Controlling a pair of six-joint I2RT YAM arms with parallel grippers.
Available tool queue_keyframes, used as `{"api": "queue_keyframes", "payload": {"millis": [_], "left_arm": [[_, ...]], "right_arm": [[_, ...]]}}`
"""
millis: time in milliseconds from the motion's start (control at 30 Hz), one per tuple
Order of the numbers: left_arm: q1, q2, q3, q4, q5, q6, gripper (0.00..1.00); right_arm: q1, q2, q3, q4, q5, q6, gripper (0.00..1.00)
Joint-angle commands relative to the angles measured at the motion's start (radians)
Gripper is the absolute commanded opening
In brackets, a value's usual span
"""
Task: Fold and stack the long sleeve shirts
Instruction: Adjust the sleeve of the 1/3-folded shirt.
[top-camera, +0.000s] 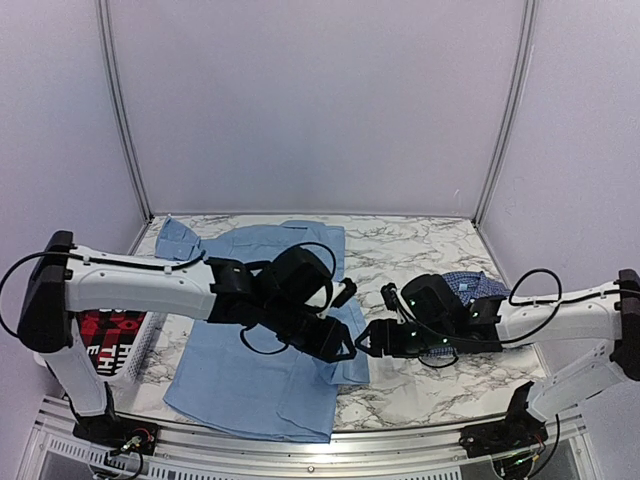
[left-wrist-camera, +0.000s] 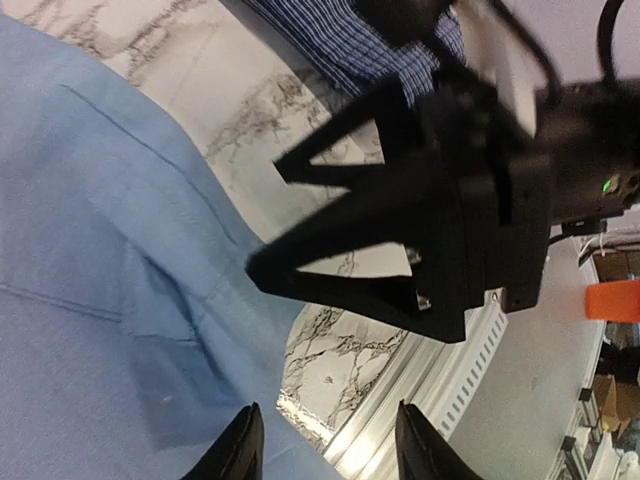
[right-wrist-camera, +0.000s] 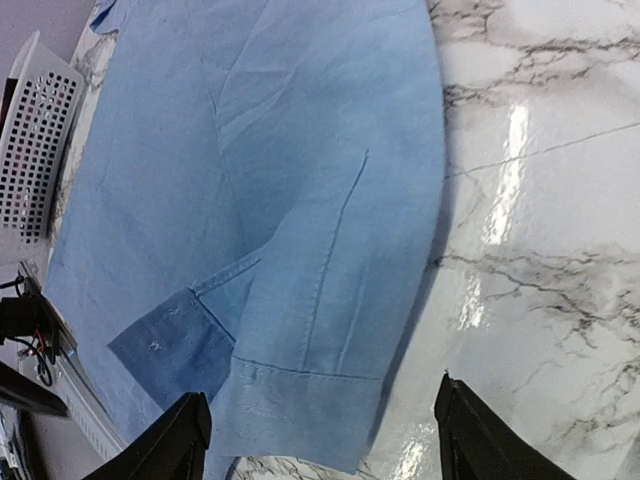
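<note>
A light blue shirt (top-camera: 260, 370) lies spread flat on the left half of the marble table (top-camera: 420, 250), one sleeve folded in along its right edge. In the right wrist view that sleeve's cuff (right-wrist-camera: 300, 400) lies just under my right gripper (right-wrist-camera: 325, 440), which is open and holds nothing. My left gripper (top-camera: 336, 346) hovers open over the same shirt edge (left-wrist-camera: 100, 250), tip to tip with the right gripper (top-camera: 372, 340). The dark blue checked shirt (top-camera: 478, 287) lies bunched at the right, partly under the right arm, and shows again in the left wrist view (left-wrist-camera: 340, 45).
A white perforated basket (top-camera: 145, 340) at the table's left edge holds a red-and-black garment (top-camera: 105, 330). A metal rail (top-camera: 300, 450) runs along the near edge. Grey walls close off the back and both sides.
</note>
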Motion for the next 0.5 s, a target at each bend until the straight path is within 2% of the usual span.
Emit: {"api": "queue_keyframes", "payload": {"millis": [0,133,267,467], "left_arm": [[0.057,-0.127,-0.123,0.009,-0.122,-0.097,0.45],[0.084,-0.143,-0.222,0.019,-0.069,-0.109,0.46],[0.076,-0.098,-0.253,0.076,-0.012,-0.135,0.46],[0.085,-0.054,-0.234,0.099,-0.071,-0.206,0.45]], "right_arm": [[0.042,0.029,-0.022,0.071,-0.033,0.023,0.73],[0.047,0.009,-0.073,0.088,-0.030,0.055,0.73],[0.047,-0.019,-0.083,0.020,0.039,0.061,0.71],[0.077,-0.021,0.001,-0.116,0.181,0.004,0.68]]}}
